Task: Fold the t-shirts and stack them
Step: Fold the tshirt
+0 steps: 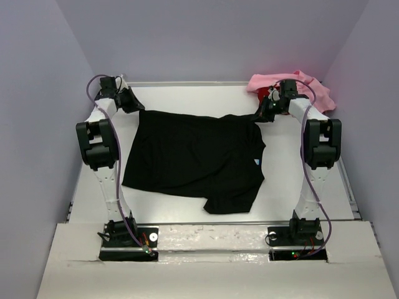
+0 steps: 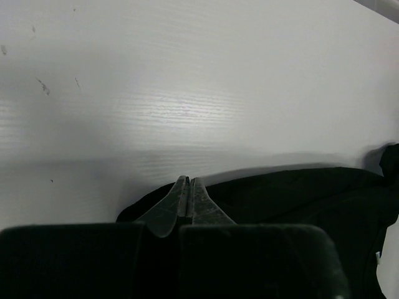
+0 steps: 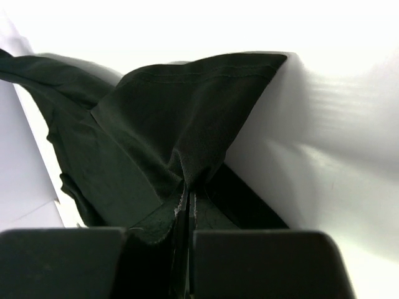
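The black t-shirt [image 1: 193, 159] lies spread across the middle of the white table [image 1: 293, 168], its small light neck label [image 1: 257, 161] near its right edge. My left gripper [image 1: 133, 101] is at the shirt's far left corner, and its jaws [image 2: 188, 182] are shut with the black cloth [image 2: 299, 193] rising to the tips. My right gripper [image 1: 263, 117] is at the far right corner. It [image 3: 189, 190] is shut on a bunched fold of the black cloth [image 3: 187, 112], held slightly off the table. The pink t-shirt [image 1: 315, 90] lies crumpled at the back right, with a bit of the red one [image 1: 264, 93] showing beside it.
Light purple walls close in the table on the left, back and right. The pink and red pile sits right behind my right arm's wrist. Both arm bases stand at the near edge.
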{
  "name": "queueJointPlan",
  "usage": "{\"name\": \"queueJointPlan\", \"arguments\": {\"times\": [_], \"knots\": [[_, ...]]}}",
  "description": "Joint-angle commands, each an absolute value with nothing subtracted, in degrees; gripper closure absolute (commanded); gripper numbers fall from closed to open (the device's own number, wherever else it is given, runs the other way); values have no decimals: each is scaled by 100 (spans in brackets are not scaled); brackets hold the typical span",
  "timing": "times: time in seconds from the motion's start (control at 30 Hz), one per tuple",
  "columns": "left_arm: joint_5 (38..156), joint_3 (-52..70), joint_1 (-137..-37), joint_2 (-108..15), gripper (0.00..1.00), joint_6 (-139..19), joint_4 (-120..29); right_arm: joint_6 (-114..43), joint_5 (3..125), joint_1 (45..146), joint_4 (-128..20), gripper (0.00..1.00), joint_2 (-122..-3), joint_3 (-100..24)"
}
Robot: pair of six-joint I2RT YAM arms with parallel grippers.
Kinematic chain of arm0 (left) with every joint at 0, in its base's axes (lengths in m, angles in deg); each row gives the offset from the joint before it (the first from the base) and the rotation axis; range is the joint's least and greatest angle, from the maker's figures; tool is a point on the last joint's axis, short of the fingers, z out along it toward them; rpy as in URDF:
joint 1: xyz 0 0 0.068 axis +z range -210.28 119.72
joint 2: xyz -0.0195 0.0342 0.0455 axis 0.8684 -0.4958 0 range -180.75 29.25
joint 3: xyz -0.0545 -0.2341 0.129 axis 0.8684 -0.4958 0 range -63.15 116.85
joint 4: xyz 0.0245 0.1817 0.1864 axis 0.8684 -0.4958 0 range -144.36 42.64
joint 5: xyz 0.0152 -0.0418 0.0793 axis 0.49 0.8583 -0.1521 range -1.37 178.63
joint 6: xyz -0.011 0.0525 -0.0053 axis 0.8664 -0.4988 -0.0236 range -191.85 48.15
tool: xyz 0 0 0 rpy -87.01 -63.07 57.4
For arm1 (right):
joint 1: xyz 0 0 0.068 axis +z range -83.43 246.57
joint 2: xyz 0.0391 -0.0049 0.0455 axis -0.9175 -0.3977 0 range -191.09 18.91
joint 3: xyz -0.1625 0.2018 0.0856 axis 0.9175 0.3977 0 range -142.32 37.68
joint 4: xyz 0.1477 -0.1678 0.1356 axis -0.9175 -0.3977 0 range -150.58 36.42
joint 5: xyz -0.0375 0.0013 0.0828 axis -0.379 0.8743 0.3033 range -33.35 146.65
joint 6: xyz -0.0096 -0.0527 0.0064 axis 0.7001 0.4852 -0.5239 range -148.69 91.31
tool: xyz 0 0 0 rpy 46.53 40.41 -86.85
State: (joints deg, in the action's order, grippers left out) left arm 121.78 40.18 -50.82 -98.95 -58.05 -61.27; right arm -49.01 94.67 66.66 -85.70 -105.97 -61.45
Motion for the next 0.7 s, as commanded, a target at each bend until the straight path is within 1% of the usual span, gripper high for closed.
{"name": "queueJointPlan", "arguments": {"times": [0.0, 0.43, 0.67], "knots": [[12265, 3767, -5070, -9283, 100, -5840, -6018, -4733, 9611, 6718, -8592, 100, -10010, -5962], [12273, 3082, -5070, -9028, 100, -5990, -6265, -4706, 9822, 6938, -8873, 100, -9456, -5136], [12141, 3019, -5070, -8914, 100, -6025, -6458, -4689, 9743, 7052, -8900, 100, -9175, -4547]]}}
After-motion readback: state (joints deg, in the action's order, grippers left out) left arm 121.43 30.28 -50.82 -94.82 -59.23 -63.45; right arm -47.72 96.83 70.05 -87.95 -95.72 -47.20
